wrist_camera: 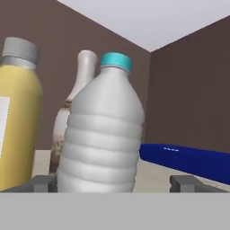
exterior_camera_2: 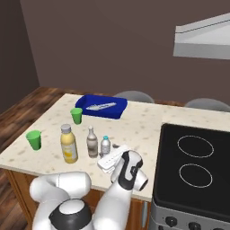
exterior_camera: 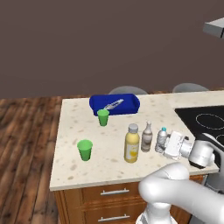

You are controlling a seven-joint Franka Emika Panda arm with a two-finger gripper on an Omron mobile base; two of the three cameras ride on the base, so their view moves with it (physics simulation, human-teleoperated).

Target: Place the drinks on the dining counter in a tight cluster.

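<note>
We find the two-finger gripper (wrist_camera: 112, 183) spread open astride the clear blue-capped water bottle (wrist_camera: 101, 134), apparently just released; next, we judge, a straight retreat.

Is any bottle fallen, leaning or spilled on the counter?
Nothing stands out. The juice bottle, the brown bottle and the water bottle all stand upright in a close row on the counter, with no spill visible. The open gripper sits around the water bottle's base.
</note>
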